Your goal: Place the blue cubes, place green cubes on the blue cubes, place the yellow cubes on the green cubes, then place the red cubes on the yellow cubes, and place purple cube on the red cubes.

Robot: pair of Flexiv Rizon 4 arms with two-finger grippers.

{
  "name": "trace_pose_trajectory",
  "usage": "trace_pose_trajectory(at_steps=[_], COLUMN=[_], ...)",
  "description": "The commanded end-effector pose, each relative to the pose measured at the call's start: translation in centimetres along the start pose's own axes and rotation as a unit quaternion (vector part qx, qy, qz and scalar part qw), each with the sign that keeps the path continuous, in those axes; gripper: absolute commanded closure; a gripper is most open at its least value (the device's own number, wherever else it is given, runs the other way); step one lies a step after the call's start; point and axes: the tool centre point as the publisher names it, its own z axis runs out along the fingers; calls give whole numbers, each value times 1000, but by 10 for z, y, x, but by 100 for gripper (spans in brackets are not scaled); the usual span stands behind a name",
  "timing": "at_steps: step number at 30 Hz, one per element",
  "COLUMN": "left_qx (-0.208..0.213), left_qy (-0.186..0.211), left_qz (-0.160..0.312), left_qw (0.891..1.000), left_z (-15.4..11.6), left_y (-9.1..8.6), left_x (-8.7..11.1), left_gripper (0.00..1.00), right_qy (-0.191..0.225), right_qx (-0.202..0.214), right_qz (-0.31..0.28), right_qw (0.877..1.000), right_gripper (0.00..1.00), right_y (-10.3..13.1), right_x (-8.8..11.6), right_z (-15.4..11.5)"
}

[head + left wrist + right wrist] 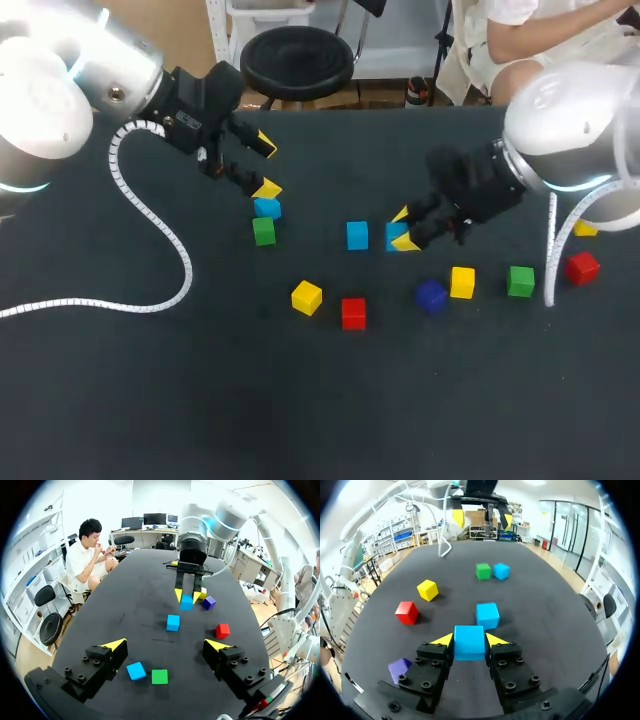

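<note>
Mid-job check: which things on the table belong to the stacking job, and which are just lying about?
Job:
blue cube held in the right gripper
two other blue cubes
green cubes
yellow cubes
red cubes
purple cube

Lying about:
only the left arm's white cable

left gripper [166,643]: fingers spread | between them: near blue cube [136,670] just beside green cube [159,676] | ahead: middle blue cube [173,622], red cube [222,630] | farther ahead: right gripper [187,599] clamping far blue cube [186,602], purple cube [209,602]
</note>
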Motion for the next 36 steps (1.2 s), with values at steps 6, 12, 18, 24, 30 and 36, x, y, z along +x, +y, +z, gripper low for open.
trace_pose_trajectory(at_steps=[6, 12, 18, 24, 30, 36], left_qx=[0, 0, 0, 0, 0, 0], left_qy=[-1, -1, -1, -1, -1, -1], left_qz=[1, 1, 1, 1, 1, 1], left_qw=[1000, 1000, 1000, 1000, 1000, 1000], left_z=[0, 0, 0, 0, 0, 0], left_y=[0, 0, 0, 0, 0, 0], left_x=[1, 1, 1, 1, 1, 1], left_gripper=[0, 0, 0, 0, 0, 0], right_qy=[-3, 0, 5, 9, 11, 11], right_qx=[-4, -7, -11, -12, -15, -18], right_qz=[3, -1, -7, -11, -16, -17], right_qw=[1000, 1000, 1000, 1000, 1000, 1000], right_gripper=[100, 100, 100, 100, 100, 100], right_y=[-10, -12, -17, -20, -24, -26], right_x=[6, 6, 4, 4, 5, 6], right_z=[17, 22, 22, 23, 26, 27])
